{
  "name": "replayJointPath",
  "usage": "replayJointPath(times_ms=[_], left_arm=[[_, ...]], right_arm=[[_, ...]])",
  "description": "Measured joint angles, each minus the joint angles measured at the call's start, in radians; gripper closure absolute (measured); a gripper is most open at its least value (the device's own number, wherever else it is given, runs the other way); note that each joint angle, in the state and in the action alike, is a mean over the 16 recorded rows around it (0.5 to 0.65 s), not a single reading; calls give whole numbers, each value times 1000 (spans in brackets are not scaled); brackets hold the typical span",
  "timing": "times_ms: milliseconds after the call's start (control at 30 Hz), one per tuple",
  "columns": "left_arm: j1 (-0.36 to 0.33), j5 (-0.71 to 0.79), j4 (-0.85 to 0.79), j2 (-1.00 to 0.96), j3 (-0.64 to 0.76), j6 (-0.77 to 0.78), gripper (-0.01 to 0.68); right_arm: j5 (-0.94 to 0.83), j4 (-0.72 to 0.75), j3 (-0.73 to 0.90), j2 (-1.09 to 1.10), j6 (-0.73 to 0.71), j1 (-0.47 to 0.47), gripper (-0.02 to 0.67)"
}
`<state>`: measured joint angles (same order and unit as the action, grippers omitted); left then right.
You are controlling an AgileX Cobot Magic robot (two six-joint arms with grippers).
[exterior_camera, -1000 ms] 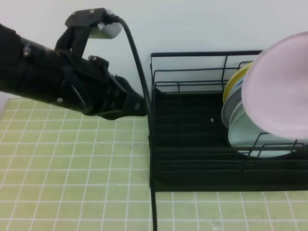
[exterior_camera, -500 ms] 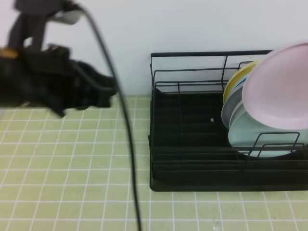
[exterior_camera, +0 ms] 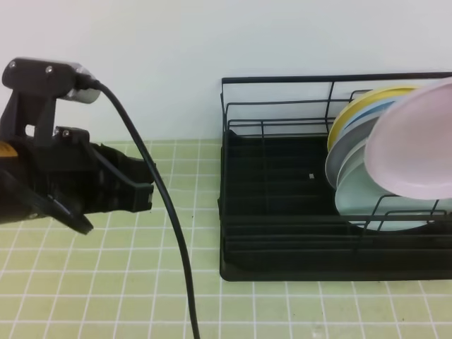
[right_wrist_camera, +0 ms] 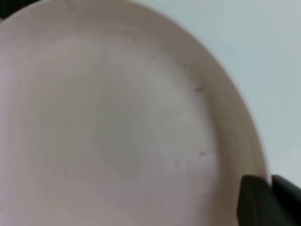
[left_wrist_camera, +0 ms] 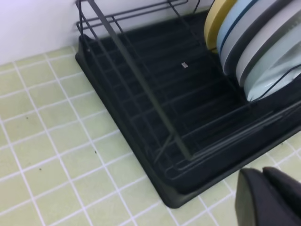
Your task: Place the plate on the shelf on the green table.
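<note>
The pale pink plate hangs tilted at the right edge of the exterior view, above the plates that stand in the black wire shelf. It fills the right wrist view, where my right gripper is shut on its rim at the bottom right. The right gripper itself is out of the exterior view. My left gripper is shut and empty over the green table, well left of the shelf. In the left wrist view its fingers show at the bottom right, near the shelf's front corner.
Several plates stand on edge in the right part of the shelf: a yellow one, a grey one and a mint one. The shelf's left part holds no dishes. A black cable hangs from the left arm across the tiles.
The left arm has pulled back to the left, away from the shelf, and lower. The pink plate has sunk a little and shifted right above the standing plates.
</note>
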<state>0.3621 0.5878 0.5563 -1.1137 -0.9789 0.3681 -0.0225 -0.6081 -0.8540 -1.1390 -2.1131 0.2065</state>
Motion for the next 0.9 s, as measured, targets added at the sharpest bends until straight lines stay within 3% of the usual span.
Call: replayJointPath(times_ms=[300, 900], left_arm=[[0, 31, 3, 0, 11, 5, 674], [0, 66, 3, 0, 11, 24, 675]], right_arm=[[51, 3, 24, -41, -98, 45, 642], [89, 4, 162, -79, -141, 69, 638]])
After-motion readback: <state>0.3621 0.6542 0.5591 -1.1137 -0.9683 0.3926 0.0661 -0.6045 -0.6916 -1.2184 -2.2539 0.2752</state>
